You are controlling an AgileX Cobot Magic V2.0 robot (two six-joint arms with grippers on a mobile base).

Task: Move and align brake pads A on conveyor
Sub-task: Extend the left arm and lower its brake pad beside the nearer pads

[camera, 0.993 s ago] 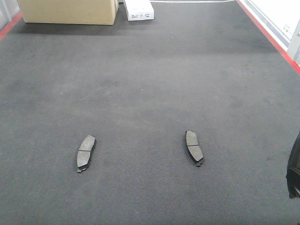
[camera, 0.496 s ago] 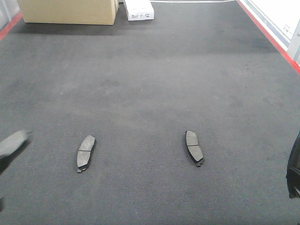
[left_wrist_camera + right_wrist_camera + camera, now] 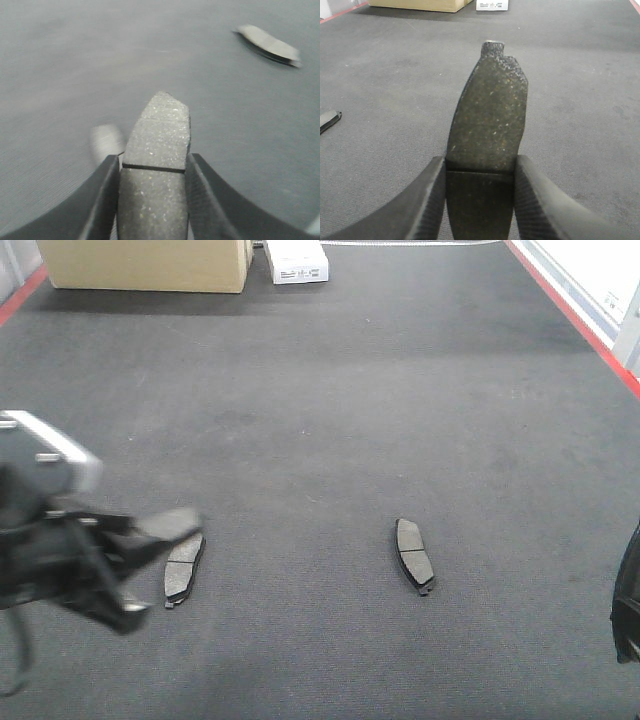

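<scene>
left gripper motion-blurred; right arm cut off at frame edge

A wide dark grey felt belt with red edges carries everything. Two brake pads lie flat on it, one at the left and one at the right, well apart. A cardboard box and a small white box sit at its far end.

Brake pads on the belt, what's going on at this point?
Two brake pads lie flat on the conveyor: the left pad and the right pad. The left gripper is shut on a third pad, held above the belt beside the left pad. The right gripper is shut on a fourth pad, off at the right edge.
</scene>
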